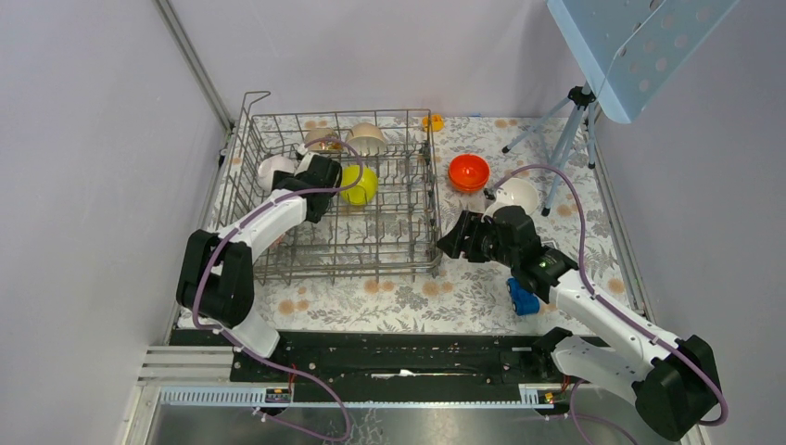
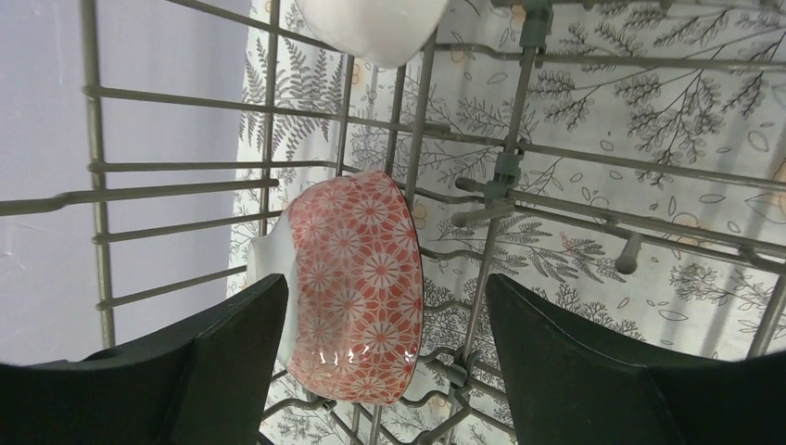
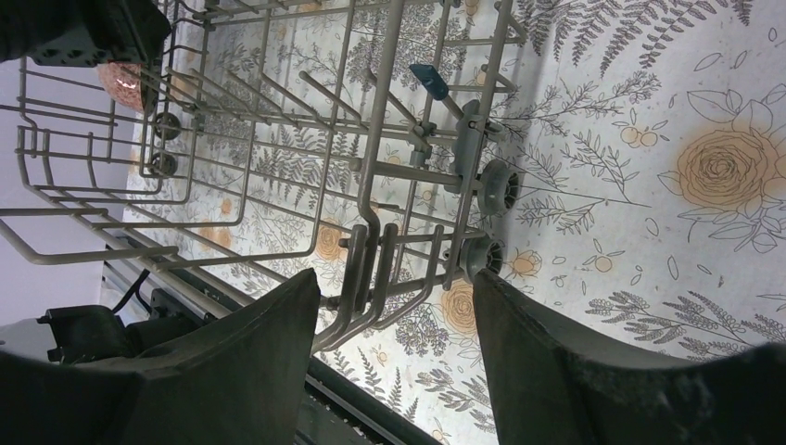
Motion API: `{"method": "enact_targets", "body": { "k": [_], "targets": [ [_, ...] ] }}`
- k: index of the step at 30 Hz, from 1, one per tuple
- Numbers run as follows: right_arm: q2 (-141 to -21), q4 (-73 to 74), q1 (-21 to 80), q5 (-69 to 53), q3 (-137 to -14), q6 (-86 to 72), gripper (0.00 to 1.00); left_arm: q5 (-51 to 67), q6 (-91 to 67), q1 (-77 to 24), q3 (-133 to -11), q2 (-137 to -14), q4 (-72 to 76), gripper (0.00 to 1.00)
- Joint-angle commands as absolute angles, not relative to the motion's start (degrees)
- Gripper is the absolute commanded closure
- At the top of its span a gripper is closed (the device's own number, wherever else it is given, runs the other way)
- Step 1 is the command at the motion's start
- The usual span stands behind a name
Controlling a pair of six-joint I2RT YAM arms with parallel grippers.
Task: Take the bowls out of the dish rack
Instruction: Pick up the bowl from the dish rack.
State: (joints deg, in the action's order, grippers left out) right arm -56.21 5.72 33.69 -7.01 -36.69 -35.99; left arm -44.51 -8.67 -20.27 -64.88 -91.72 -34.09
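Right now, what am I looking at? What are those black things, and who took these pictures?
These are two robot arms bolted side by side. One picture comes from a camera above; the other two come from cameras on each wrist. The black shapes are fingers. On the flowery cloth stands a dish rack with bowls, and beside it an orange bowl, a white bowl and a blue toy car. The left gripper is open, a finger either side of a red patterned bowl. The right gripper is open at the rack's corner, holding nothing.

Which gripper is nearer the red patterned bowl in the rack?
Left. The left gripper frames the red patterned bowl inside the dish rack; right gripper is outside, at its near-right corner.
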Motion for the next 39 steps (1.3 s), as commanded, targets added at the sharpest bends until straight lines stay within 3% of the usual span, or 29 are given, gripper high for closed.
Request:
{"method": "enact_targets", "body": {
  "k": [1, 15, 30, 39],
  "targets": [
    [-56.32, 2.93, 33.63, -8.33, -37.35, -35.97, 0.31, -44.02, -10.38, -19.39, -63.87, -91.95, -33.6, 0.18],
    [-59.98, 0.99, 33.62, -9.38, -38.25, -35.97, 0.32, -50.57, -9.49, -18.98, -65.01, -90.98, -35.1, 0.3],
    [-61.84, 0.53, 33.57, -9.59, -38.19, -36.48, 0.32, -56.41, -8.83, -20.57, -64.42, -92.05, -35.93, 0.35],
    [-62.87, 0.53, 33.6, -9.58, -38.11, -36.18, 0.32, -57.16, -9.87, -20.74, -63.74, -93.33, -35.96, 0.49]
  ]
}}
